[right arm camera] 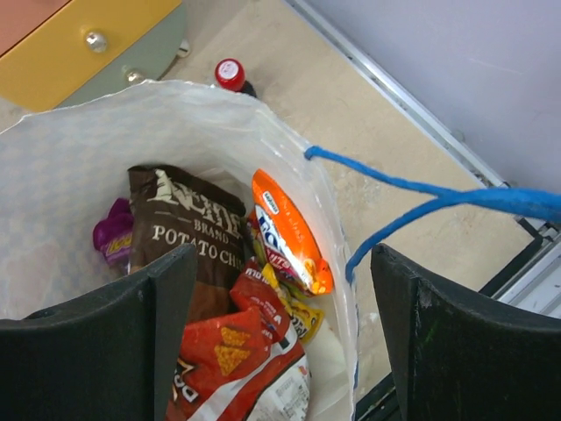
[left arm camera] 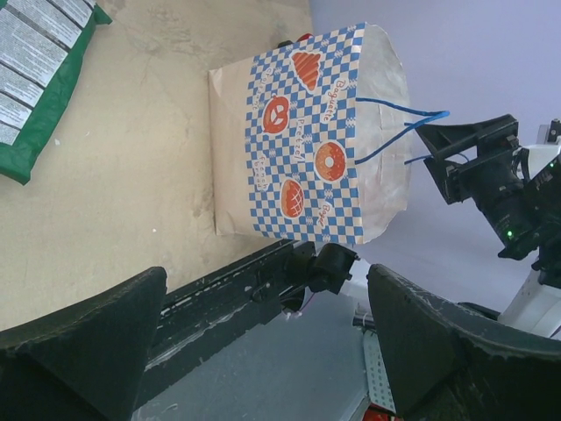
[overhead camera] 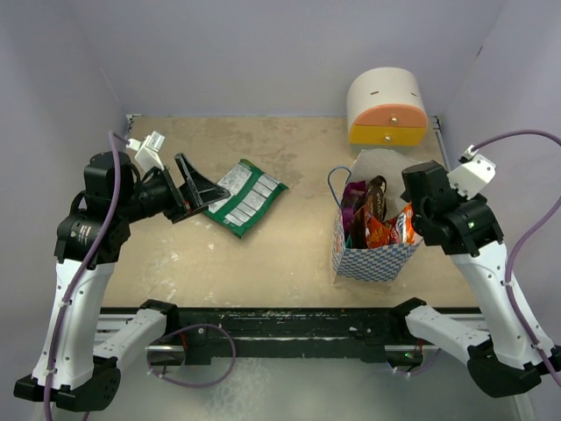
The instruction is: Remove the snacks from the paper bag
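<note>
The paper bag [overhead camera: 377, 256] stands upright right of centre, blue-checked with blue string handles; the left wrist view shows its patterned side [left arm camera: 307, 149]. Inside it the right wrist view shows a dark brown Kettle chip bag [right arm camera: 184, 237], a red-and-white packet [right arm camera: 237, 351], an orange packet [right arm camera: 285, 232], a yellow one [right arm camera: 302, 316] and a magenta one [right arm camera: 114, 237]. A green packet [overhead camera: 245, 197] lies flat on the table left of centre. My left gripper [overhead camera: 203, 189] is open and empty beside the green packet. My right gripper [right arm camera: 280, 342] is open and empty, just above the bag's mouth.
A cream domed mini cabinet [overhead camera: 387, 107] with orange and yellow drawers stands at the back right, just behind the bag. A small red-capped object [right arm camera: 230, 74] sits by the cabinet. Lavender-grey walls enclose the table; a black rail [overhead camera: 280, 320] runs along the front edge.
</note>
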`<state>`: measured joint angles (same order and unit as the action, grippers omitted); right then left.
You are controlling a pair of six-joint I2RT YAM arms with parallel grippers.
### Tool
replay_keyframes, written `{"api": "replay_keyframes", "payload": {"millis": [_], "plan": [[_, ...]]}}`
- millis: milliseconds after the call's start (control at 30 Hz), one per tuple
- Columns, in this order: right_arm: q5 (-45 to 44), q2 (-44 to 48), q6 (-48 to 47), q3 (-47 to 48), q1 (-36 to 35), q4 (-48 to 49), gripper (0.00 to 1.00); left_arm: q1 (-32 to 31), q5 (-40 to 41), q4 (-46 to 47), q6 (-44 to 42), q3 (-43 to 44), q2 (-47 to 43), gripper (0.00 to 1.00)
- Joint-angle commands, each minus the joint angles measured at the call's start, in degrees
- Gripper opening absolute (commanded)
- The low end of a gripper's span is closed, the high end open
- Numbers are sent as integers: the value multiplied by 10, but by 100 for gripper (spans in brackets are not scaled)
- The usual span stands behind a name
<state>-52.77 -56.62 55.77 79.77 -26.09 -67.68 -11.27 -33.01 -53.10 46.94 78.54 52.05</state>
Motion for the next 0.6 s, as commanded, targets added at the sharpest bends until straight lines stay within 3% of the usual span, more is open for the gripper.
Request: {"api": "replay_keyframes", "payload": {"millis": [0,233,300,367,567], "plan": [[10,4,-76,-18,43,75,82,2,-6,8,-7,25,-4,99],[43,14,-165,-26,95,171,69,2,0,4,-7,31,-4,99],[69,30,-208,-44,109,243,65,2,1,7,-5,32,-3,99],[102,50,-256,-70,119,313,64,2,1,10,-5,33,-1,99],[199,47,-262,-81,164,359,63,2,7,6,-9,42,6,99]]}}
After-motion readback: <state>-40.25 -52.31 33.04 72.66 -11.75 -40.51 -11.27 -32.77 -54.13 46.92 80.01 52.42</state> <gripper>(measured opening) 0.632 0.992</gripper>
